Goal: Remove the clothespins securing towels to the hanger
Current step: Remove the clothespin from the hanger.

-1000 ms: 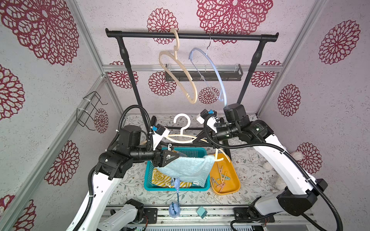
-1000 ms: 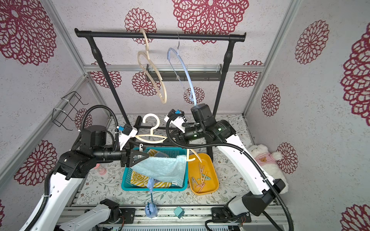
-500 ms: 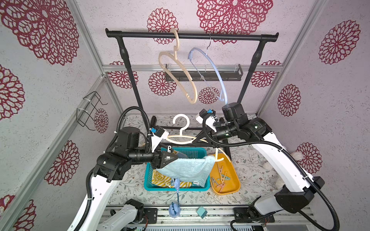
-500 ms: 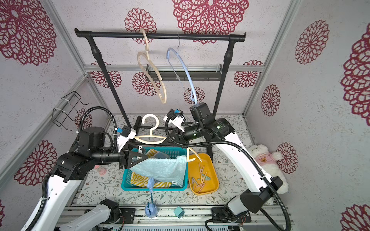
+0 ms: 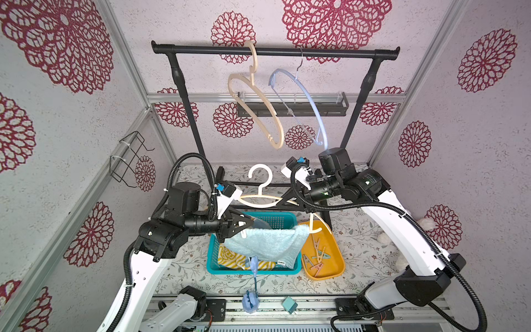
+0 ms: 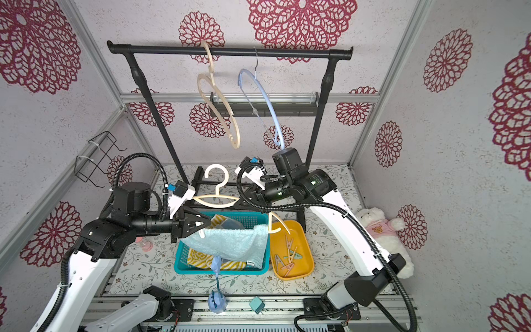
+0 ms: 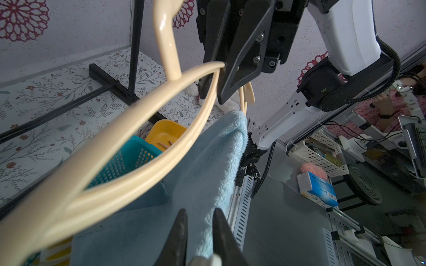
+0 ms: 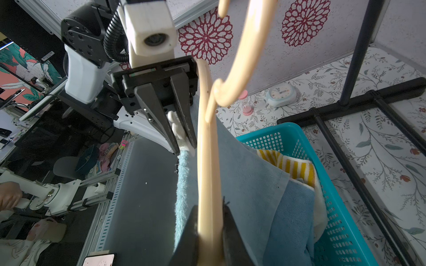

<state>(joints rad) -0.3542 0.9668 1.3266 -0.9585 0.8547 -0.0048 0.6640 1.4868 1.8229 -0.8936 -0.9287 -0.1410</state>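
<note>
At centre frame, above the floral surface (image 5: 359, 244), holds a cream hanger (image 8: 207, 179) in mid-air with the right hand (image 7: 213, 91), clenched on one shoulder of the frame, probably to steady it against the pull on a peg. Carries a light blue terry towel (image 5: 267, 244) draped over the lower bar. At the towel's left end in both top views, pinches a white clothespin (image 8: 178, 132) with the left hand (image 5: 243, 229), clamped on the peg's sides, the peg not yet off the cloth. No other peg to be made out on this towel.

Directly below, a teal basket (image 5: 284, 272), apparently placed to catch the towel once freed. Inside, a yellow-and-white striped towel (image 5: 230, 257) and a darker blue cloth (image 8: 297, 207), no lettering visible. Just right of the basket, touching or nearly so, an orange tray (image 5: 333, 250) with several loose clothespins (image 5: 319, 255) in pink, beige and green, heaped toward the middle. Likely the drop point for the white one too.

At upper centre, on the black rail (image 5: 273, 52), a beige hanger (image 5: 253, 61) and a pale blue hanger (image 5: 314, 105), both bare, well apart from either hand.
</note>
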